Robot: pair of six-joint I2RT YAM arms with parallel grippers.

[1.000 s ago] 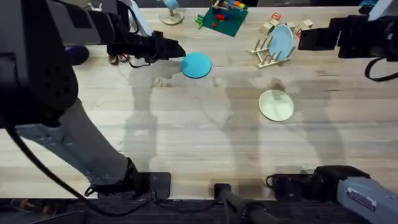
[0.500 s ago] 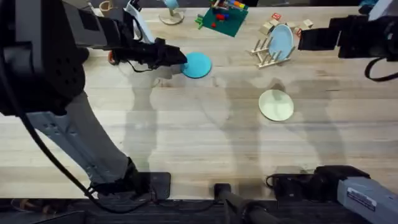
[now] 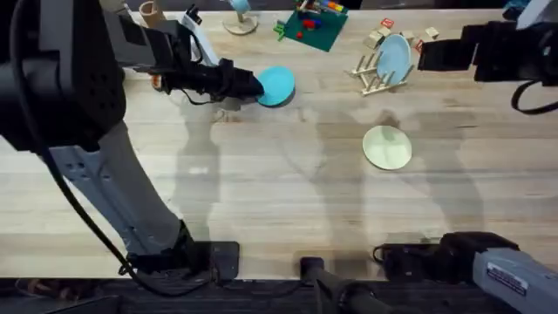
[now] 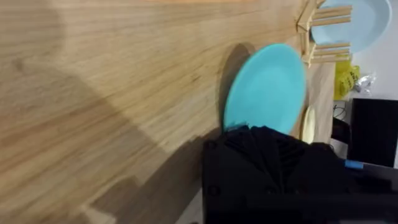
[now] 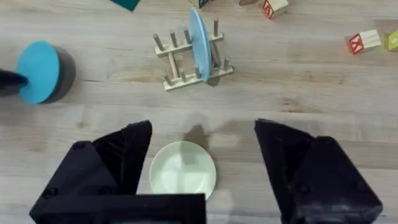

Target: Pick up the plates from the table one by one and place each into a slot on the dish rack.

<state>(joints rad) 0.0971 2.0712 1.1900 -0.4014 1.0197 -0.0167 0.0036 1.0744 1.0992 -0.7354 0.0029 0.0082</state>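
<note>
The left gripper (image 3: 248, 85) is clamped on the near rim of the turquoise plate (image 3: 277, 85), which looks tipped up off the table (image 3: 261, 201) in the right wrist view, so it's taken as gripped rather than just touched; the right gripper (image 5: 202, 171) is spread wide with nothing in it, the cream plate (image 5: 183, 170) lying flat to its left and nearer the robot; the dish rack (image 5: 189, 53) sits beyond that, a pale blue plate (image 5: 198, 36) already standing in one slot. The plates look like thin stiff plastic, probably light and a bit slippery, so an edge pinch is judged best. Red letters are printed on the toy blocks (image 5: 274, 7), an A and an X among them.
</note>
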